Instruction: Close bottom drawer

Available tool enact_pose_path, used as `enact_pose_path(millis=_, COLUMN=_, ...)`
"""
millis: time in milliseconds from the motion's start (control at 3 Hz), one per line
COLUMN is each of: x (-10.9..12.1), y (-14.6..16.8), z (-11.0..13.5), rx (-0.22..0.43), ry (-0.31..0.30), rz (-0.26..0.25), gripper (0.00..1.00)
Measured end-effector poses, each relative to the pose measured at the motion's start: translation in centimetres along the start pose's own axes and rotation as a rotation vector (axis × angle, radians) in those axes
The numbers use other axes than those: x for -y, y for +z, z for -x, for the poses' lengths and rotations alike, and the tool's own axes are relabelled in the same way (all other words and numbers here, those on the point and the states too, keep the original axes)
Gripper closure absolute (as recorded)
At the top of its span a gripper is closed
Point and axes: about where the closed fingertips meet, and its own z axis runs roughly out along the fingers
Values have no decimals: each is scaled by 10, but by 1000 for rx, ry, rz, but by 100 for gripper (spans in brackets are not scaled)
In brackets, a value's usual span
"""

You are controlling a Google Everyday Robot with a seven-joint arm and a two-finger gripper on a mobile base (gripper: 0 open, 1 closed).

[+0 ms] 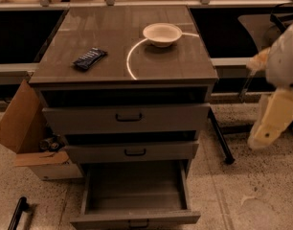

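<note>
The bottom drawer [135, 191] is the lowest of three in a grey-brown cabinet [125, 56]. It stands pulled far out, with its plain grey interior showing. Its short front panel [135, 219] with a small dark handle sits at the picture's lower edge. The two drawers above it are pushed in almost fully, with a dark gap above each. My gripper [272, 121] hangs on the cream arm at the right edge. It is level with the upper drawers and well to the right of the cabinet, touching nothing.
On the cabinet top are a white bowl [162, 34] and a dark flat packet [89, 58]. An open cardboard box [22, 128] stands left of the cabinet. A black bar [17, 213] lies on the floor at the lower left. A dark slanted leg [219, 140] stands to the right.
</note>
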Motion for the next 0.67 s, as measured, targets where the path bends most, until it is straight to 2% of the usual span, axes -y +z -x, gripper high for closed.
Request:
enact_pose_path(millis=333, x=-42, y=54, z=-3, rx=141, ry=47, rz=71, gripper=0)
enact_pose_path(millis=667, x=-98, y=122, z=7, rx=235, ry=87, rz=218, gripper=0)
